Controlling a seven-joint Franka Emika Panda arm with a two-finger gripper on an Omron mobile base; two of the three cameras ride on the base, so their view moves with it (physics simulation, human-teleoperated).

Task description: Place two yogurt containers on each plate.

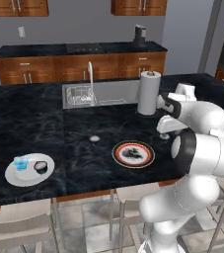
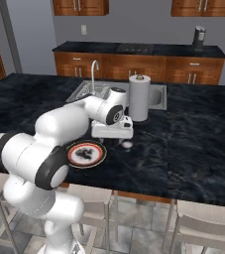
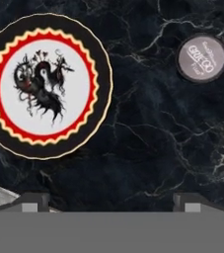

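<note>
The white plate at the counter's left end is already loaded with a blue cup and a dark cup. The patterned plate sits bare. A grey-topped cup stands on the dark counter beside that plate, apart from it; another is seen on its far side. The gripper is held above the counter, fingers spread, nothing between them, likely poised for the nearest cup. Lids look flat, pale grey, printed.
</note>
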